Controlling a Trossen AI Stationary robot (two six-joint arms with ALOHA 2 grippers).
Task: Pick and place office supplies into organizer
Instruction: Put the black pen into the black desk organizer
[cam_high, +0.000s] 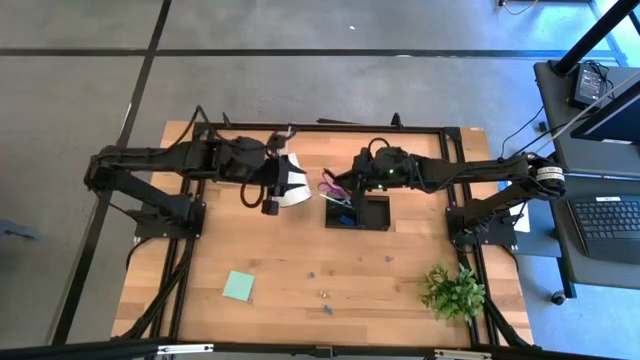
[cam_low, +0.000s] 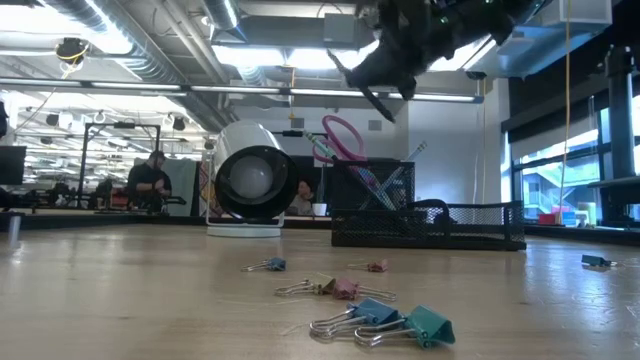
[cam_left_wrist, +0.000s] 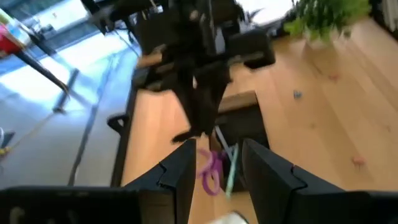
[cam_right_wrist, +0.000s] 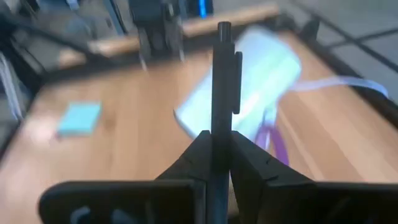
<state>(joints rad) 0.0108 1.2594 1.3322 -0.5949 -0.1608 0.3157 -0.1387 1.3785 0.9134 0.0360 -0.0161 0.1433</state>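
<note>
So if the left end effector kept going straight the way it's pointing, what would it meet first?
Most likely the purple-handled scissors standing in the organizer: in the left wrist view they sit right between the open left end effector's fingers. The right arm hangs just beyond them. Depth is unclear.

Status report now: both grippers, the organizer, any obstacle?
Right gripper shut on dark pen, above organizer. Left gripper open, beside white roll. Purple scissors already stand in organizer. Nothing blocks.
</note>
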